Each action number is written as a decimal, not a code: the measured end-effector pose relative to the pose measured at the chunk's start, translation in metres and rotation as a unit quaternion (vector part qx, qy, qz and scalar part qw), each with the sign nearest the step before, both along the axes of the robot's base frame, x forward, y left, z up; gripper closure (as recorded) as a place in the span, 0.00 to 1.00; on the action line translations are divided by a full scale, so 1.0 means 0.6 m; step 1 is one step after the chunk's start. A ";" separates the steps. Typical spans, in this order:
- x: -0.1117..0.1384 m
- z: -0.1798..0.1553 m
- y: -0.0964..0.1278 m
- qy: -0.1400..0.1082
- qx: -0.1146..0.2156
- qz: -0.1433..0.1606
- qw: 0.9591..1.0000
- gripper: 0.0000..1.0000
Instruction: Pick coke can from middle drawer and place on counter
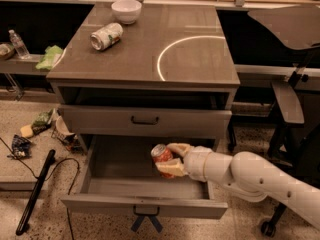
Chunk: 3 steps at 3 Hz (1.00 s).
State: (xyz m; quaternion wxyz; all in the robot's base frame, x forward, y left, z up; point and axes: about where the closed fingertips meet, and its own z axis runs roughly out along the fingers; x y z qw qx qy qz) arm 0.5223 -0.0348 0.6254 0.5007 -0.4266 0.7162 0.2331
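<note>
Gripper [169,158] tight on coke can [161,154], low, arm [250,176] outstretched.

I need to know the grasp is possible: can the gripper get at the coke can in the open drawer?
Looks like yes: the gripper reaches into the open drawer from the right, its fingers closed on the coke can, with nothing in the way.

A grey drawer cabinet [145,120] stands on a speckled terrazzo floor [45,224] under warm, dim light, with scraps of litter [37,126] and a black rod [35,194] with a cable lying to its left. Behind at the left a low dark shelf [22,67] carries a water bottle [19,44] and a green cloth [50,58]; a dark chair [287,101] stands at the right. The gripper [166,158] is over the cabinet's open middle drawer [122,159], clasping the coke can [161,153]
</note>
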 end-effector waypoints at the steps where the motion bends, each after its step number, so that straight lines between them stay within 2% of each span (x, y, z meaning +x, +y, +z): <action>1: 0.012 0.107 -0.015 -0.018 0.023 -0.006 1.000 1.00; 2: 0.031 0.180 -0.007 -0.017 0.037 0.030 0.999 1.00; 3: 0.024 0.183 -0.001 -0.016 0.040 0.042 0.998 1.00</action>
